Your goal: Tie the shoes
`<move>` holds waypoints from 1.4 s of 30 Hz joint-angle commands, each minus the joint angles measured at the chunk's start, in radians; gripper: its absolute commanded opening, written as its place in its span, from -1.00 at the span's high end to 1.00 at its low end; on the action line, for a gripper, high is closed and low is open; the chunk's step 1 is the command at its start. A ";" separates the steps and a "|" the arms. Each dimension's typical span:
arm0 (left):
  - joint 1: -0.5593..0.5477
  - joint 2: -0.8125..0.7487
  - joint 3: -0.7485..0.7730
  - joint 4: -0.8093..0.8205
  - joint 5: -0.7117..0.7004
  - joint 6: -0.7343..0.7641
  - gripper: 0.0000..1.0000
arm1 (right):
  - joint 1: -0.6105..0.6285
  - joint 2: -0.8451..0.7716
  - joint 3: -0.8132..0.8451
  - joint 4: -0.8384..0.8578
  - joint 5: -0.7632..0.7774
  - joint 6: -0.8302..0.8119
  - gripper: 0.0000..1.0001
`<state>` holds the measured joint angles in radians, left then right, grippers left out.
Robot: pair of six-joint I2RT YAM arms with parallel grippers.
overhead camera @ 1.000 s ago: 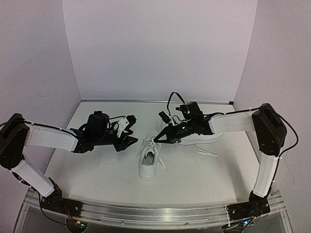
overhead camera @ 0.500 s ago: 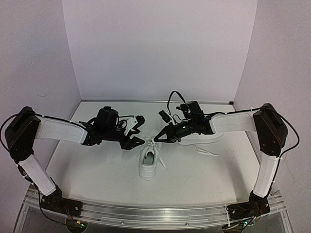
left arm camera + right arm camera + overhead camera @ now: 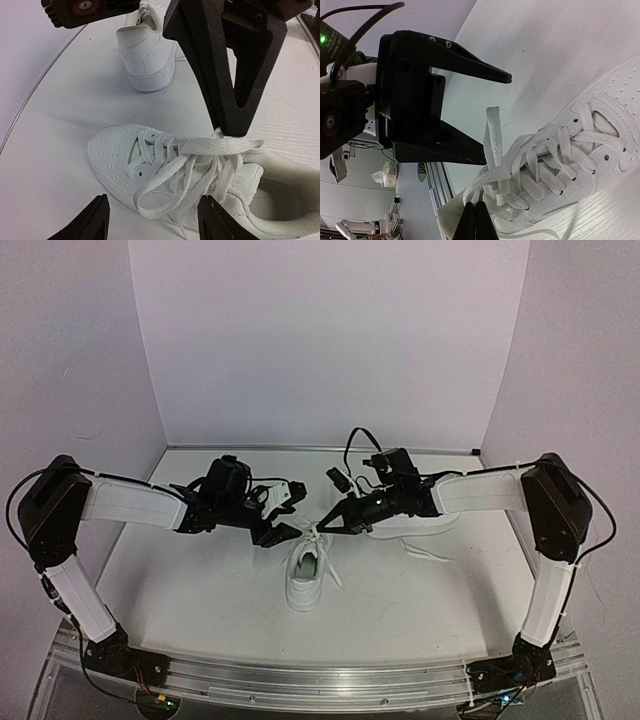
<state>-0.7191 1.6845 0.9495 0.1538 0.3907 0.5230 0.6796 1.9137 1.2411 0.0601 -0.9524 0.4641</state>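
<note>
Pinching the lace (image 3: 492, 135) taut go the right fingers (image 3: 469, 225); left fingers (image 3: 95, 220) (spread apart) should straddle it squarely before closing.

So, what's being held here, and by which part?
Right gripper pinches a lace of the front shoe, near its top eyelets; left gripper open, holding nothing.

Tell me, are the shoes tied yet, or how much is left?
Nothing is tied yet: the laces of the near shoe are loose, no bow. Right now the right tool pinches one lace up, and the left tool hangs open beside it. Still to do: this bow, then the other shoe behind.
</note>
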 commanded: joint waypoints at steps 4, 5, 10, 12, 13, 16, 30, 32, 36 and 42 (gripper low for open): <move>-0.011 0.028 0.069 -0.020 0.006 0.066 -0.21 | 0.006 -0.005 0.041 0.021 -0.020 -0.012 1.00; -0.012 0.031 0.072 -0.022 0.006 0.070 -0.18 | 0.007 -0.003 0.042 0.021 -0.021 -0.012 1.00; -0.023 0.038 0.086 -0.026 0.002 0.091 0.02 | 0.006 0.004 0.046 0.021 -0.023 -0.010 1.00; -0.029 0.040 0.093 -0.031 -0.003 0.100 0.18 | 0.007 0.004 0.047 0.021 -0.021 -0.010 1.00; -0.030 0.038 0.093 -0.033 -0.005 0.100 0.27 | 0.006 0.004 0.046 0.020 -0.019 -0.011 1.00; -0.031 0.029 0.089 -0.039 -0.010 0.095 0.58 | 0.007 0.001 0.043 0.020 -0.015 -0.010 1.00; -0.031 -0.048 0.014 -0.048 -0.076 0.044 1.00 | -0.023 -0.080 -0.074 0.015 0.055 -0.004 1.00; -0.031 -0.057 0.005 -0.046 -0.084 0.038 1.00 | -0.027 -0.094 -0.094 0.015 0.060 -0.005 1.00; -0.031 -0.070 -0.011 -0.046 -0.108 0.033 1.00 | -0.034 -0.118 -0.125 0.014 0.071 -0.006 1.00; -0.031 -0.079 -0.018 -0.061 -0.134 0.030 1.00 | -0.043 -0.143 -0.151 0.012 0.081 -0.005 1.00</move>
<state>-0.7498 1.6502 0.9398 0.0971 0.2852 0.5678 0.6434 1.8231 1.1053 0.0578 -0.8878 0.4649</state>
